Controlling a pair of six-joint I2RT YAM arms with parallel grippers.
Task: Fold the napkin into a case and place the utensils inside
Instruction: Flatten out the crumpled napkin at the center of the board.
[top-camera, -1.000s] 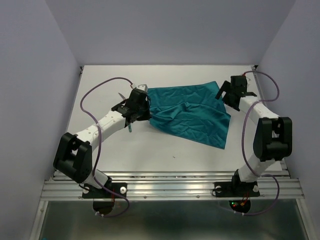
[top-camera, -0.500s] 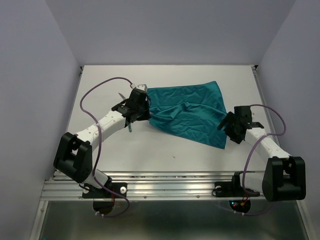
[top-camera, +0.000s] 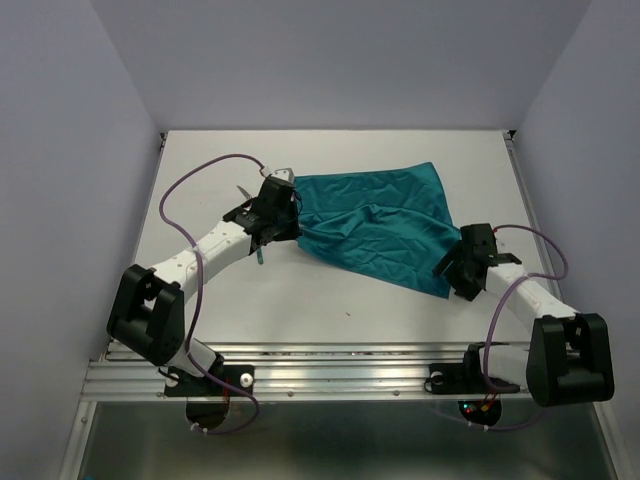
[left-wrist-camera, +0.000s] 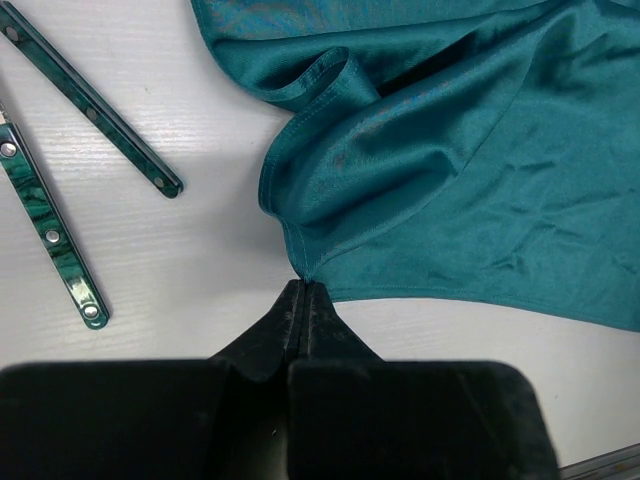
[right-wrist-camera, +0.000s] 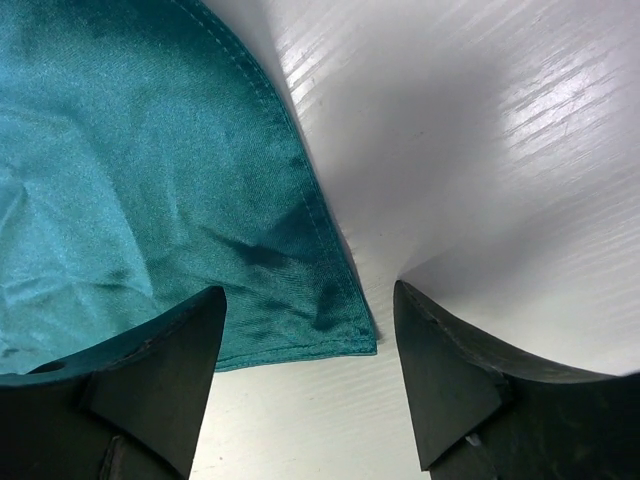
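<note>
The napkin (top-camera: 380, 225) lies spread and rumpled on the desk (top-camera: 330, 295), no fold made, with the left claw (left-wrist-camera: 303, 290) clamped on its left hem, the right claw (right-wrist-camera: 308, 297) apart astride its near right corner, and the utensils (left-wrist-camera: 95, 100) loose beside it, uncased.

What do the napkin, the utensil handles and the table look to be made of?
Napkin: thin woven cloth with a soft sheen, stitched hem, creases and drapes.
Utensil handles: probably plastic or resin, glossy marbled green with small metal rivets.
Table: white, faintly grooved, glossy board; likely painted or laminated.
</note>
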